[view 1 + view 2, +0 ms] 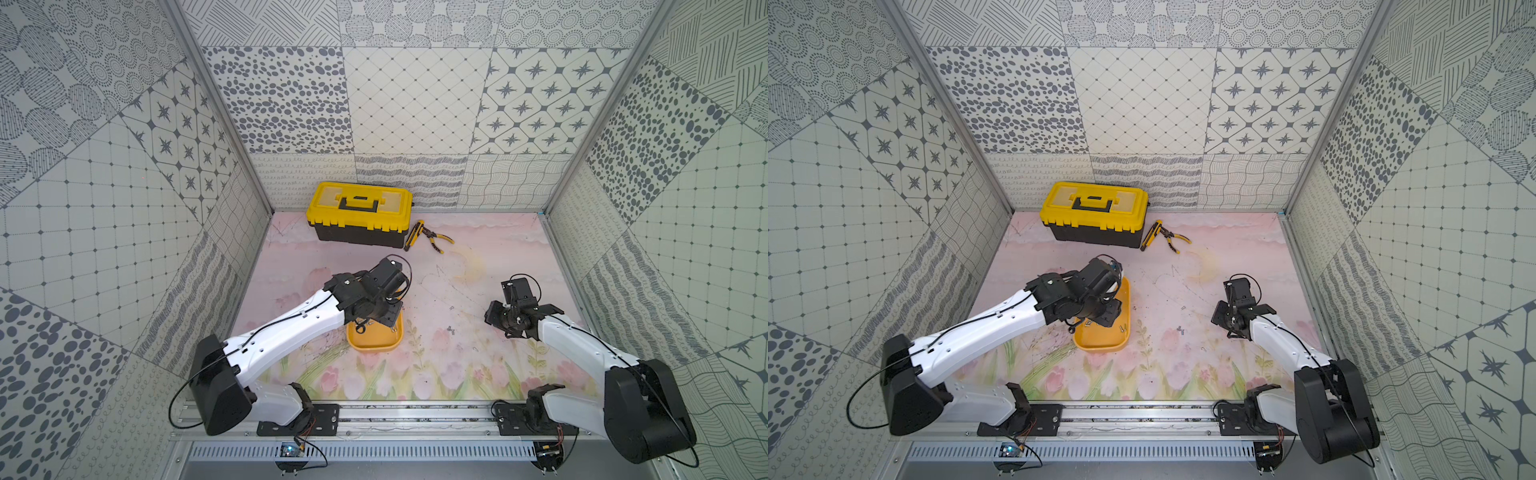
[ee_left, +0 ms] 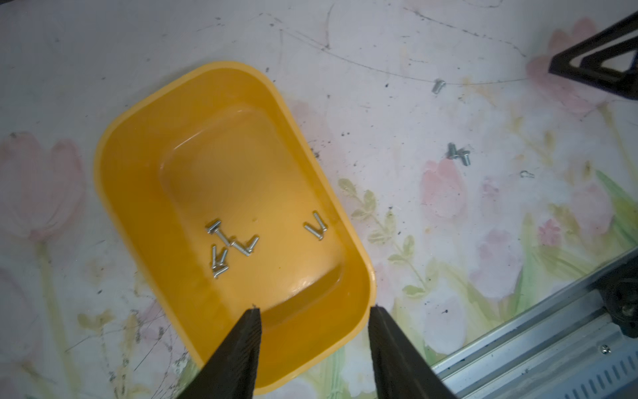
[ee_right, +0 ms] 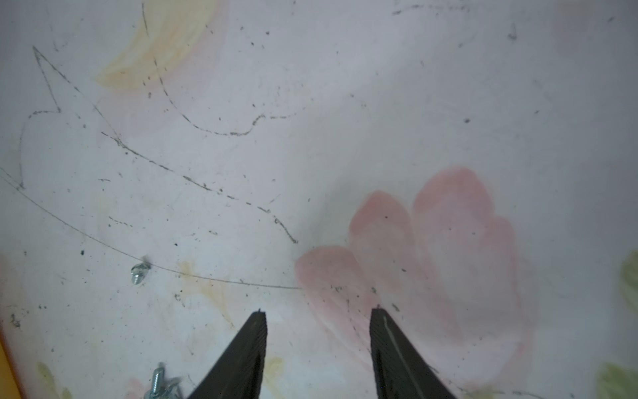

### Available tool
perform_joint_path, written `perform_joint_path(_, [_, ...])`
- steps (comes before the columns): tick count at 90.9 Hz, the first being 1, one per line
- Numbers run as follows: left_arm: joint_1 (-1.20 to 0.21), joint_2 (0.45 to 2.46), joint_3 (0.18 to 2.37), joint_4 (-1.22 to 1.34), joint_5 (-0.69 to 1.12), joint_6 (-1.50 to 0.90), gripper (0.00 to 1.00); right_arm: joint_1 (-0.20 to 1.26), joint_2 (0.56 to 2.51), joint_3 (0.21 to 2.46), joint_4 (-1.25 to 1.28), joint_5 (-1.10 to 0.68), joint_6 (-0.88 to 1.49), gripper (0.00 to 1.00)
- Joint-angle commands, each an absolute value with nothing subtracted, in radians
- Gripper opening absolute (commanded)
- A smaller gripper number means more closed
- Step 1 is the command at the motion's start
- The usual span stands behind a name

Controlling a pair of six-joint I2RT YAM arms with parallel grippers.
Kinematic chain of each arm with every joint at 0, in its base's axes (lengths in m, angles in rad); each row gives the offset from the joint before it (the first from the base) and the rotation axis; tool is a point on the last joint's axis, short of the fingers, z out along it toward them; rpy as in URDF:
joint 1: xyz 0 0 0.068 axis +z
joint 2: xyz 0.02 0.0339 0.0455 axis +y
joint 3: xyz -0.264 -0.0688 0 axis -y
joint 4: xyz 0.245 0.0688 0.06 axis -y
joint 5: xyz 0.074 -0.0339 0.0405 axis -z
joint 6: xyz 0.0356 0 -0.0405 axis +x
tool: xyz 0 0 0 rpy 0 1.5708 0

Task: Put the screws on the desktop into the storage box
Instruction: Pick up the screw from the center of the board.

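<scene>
The yellow-orange storage box (image 2: pixel 193 165) lies on the pale pink desktop (image 1: pixel 490 249), partly under my left arm in both top views. Inside it are several small silver screws: a cluster (image 2: pixel 228 248) and a pair (image 2: pixel 316 226). My left gripper (image 2: pixel 316 310) hangs open over the box's near end, with nothing between its fingers. Loose screws lie on the desktop to the right of the box: one (image 2: pixel 437 85) alone and a small group (image 2: pixel 459 153). My right gripper (image 3: pixel 318 311) is open and empty above a printed pink tulip. A screw (image 3: pixel 139 271) and a few more (image 3: pixel 160 383) lie beside it.
A yellow-and-black toolbox (image 1: pixel 359 216) stands at the back wall. Yellow-handled pliers (image 1: pixel 434 239) and a slim yellow-black tool (image 1: pixel 413 236) lie next to it. An aluminium rail (image 1: pixel 415 415) runs along the front edge. Patterned walls close in three sides.
</scene>
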State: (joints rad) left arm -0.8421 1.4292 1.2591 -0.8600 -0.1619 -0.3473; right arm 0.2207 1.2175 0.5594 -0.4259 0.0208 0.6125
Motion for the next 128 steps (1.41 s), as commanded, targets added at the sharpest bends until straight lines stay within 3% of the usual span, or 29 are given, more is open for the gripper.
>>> perform_joint_path(1, [-0.95, 1.65, 1.388, -0.834, 0.002, -0.337, 0.55, 0.192, 1.193, 0.547, -0.315, -0.011, 0.598, 0.53])
perform_joint_path(22, [-1.008, 1.947, 1.583, -0.851, 0.047, -0.369, 0.52, 0.173, 1.191, 0.518, -0.287, -0.038, 0.602, 0.53])
perform_joint_path(55, [-1.022, 2.175, 1.777, -0.895, 0.025, -0.425, 0.51, 0.172, 1.196, 0.518, -0.281, -0.041, 0.604, 0.53])
perform_joint_path(128, [-1.014, 2.287, 1.853, -0.962, -0.093, -0.438, 0.38, 0.173, 1.206, 0.519, -0.279, -0.046, 0.604, 0.53])
